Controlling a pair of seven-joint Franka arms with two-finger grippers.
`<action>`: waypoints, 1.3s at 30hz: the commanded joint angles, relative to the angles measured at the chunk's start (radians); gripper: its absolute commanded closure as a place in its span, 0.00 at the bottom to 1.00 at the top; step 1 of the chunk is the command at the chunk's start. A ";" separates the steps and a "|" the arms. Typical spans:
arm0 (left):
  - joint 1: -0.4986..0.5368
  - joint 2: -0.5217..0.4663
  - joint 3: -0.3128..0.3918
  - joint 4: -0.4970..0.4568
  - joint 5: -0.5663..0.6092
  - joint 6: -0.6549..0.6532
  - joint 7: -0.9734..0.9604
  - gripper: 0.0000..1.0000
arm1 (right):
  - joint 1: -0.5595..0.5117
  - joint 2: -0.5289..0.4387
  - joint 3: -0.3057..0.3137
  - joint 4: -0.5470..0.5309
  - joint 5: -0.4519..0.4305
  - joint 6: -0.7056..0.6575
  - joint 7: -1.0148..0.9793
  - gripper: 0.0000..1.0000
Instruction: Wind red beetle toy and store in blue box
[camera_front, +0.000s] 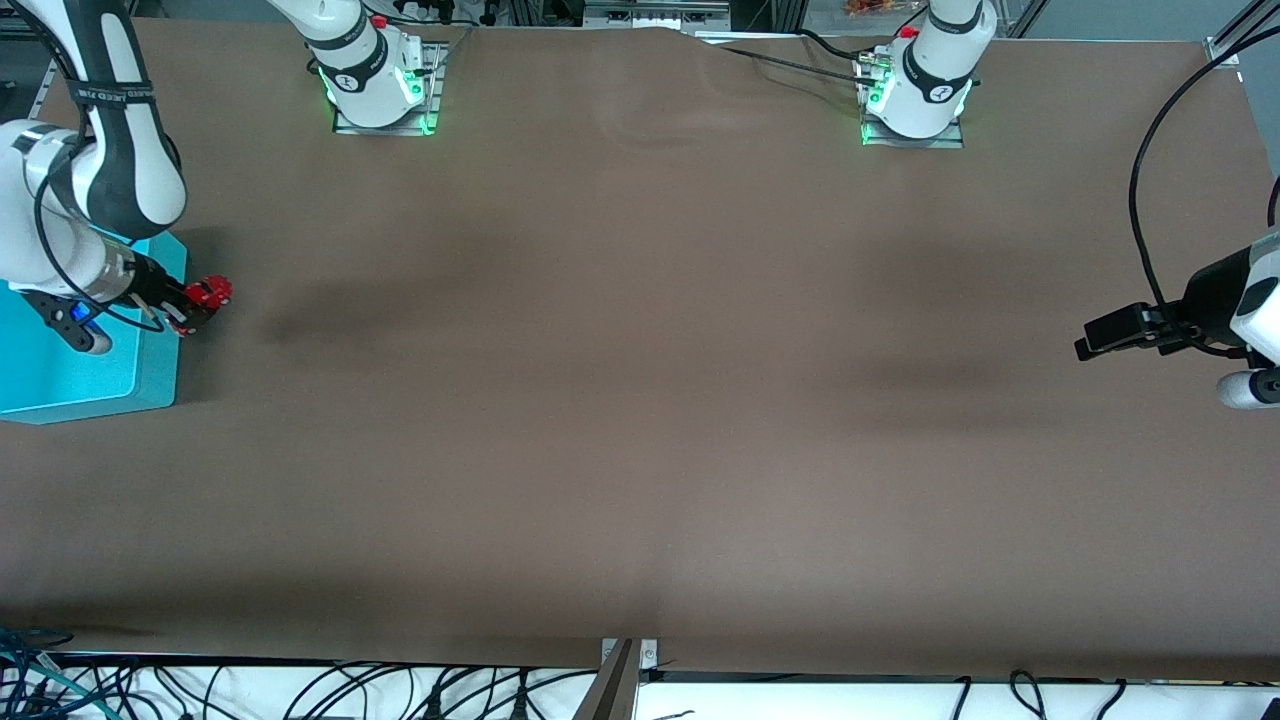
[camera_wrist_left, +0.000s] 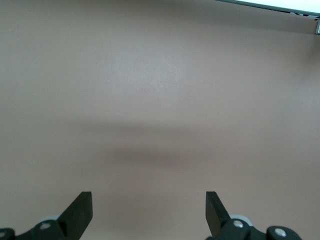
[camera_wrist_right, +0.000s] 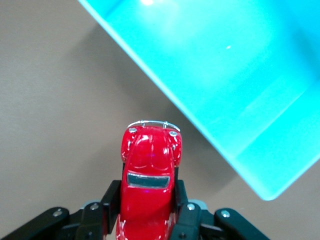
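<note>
My right gripper (camera_front: 195, 305) is shut on the red beetle toy (camera_front: 209, 293) and holds it in the air just beside the blue box (camera_front: 150, 345), at the right arm's end of the table. In the right wrist view the glossy red toy (camera_wrist_right: 149, 175) sits clamped between both black fingers (camera_wrist_right: 111, 200), its nose pointing out, with the cyan box wall (camera_wrist_right: 240, 100) and its corner close by. My left gripper (camera_front: 1095, 335) is open and empty, waiting above bare table at the left arm's end; its two fingertips (camera_wrist_left: 80, 210) stand wide apart over brown cloth.
The brown table cover (camera_front: 640, 400) stretches between the two arms. The arm bases (camera_front: 375, 80) stand along the edge farthest from the front camera. Cables hang below the edge nearest that camera.
</note>
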 joint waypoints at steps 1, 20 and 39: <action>-0.004 0.003 0.006 0.013 0.007 -0.007 0.027 0.00 | -0.015 -0.025 -0.044 0.032 -0.060 -0.062 -0.124 1.00; -0.004 0.002 0.006 0.014 0.004 -0.007 0.029 0.00 | -0.157 0.070 -0.087 0.137 -0.080 -0.002 -0.523 1.00; -0.004 0.002 0.006 0.014 0.004 -0.007 0.030 0.00 | -0.253 0.233 -0.062 0.138 -0.063 0.228 -0.701 1.00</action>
